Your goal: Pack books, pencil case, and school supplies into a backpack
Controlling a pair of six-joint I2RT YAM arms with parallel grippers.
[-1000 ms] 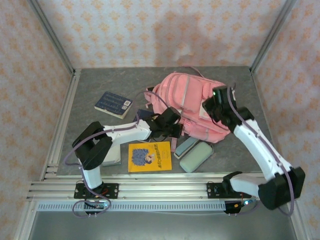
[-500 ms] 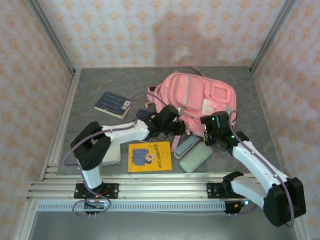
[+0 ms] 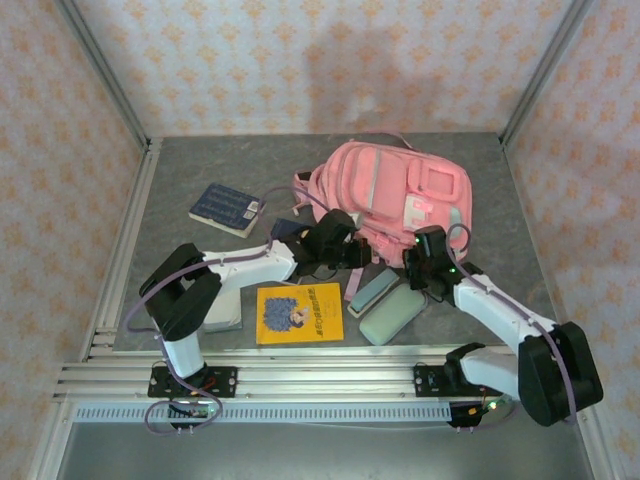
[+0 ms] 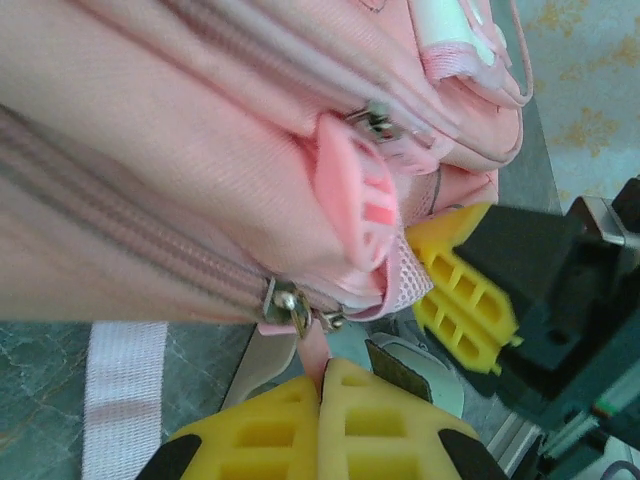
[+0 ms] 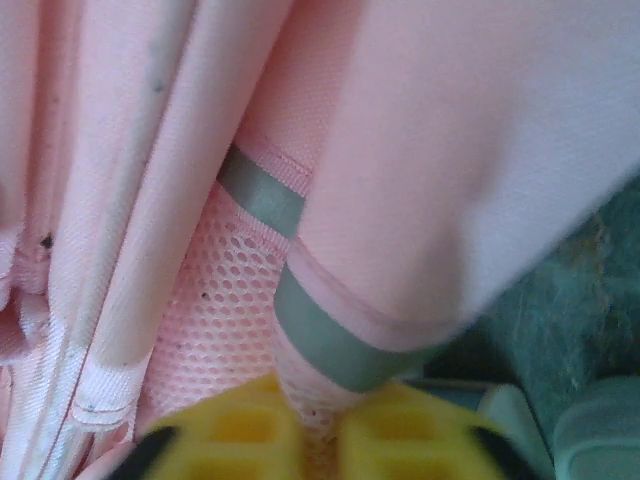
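The pink backpack (image 3: 395, 200) lies at mid table. My left gripper (image 3: 352, 256) is at its near left edge, shut on the pink zipper pull (image 4: 318, 352) just below the metal slider (image 4: 289, 304). At the near edge my right gripper (image 3: 420, 264) is shut on the backpack's mesh side pocket (image 5: 225, 320) with its grey trim. The mint pencil case (image 3: 393, 313) and a slim teal bar (image 3: 372, 291) lie just in front. A yellow book (image 3: 299, 313), a navy book (image 3: 227, 208) and a pale grey-blue book (image 3: 222, 311) lie to the left.
A second dark book (image 3: 284, 229) pokes out from under my left arm. A pink strap (image 4: 122, 395) lies flat on the grey tabletop. Metal frame rails (image 3: 120, 250) run along the left side and the near edge.
My right arm swung down from over the backpack to its near edge and shut on the mesh pocket. The backpack's top settled, showing its front patches. The left gripper kept its hold.
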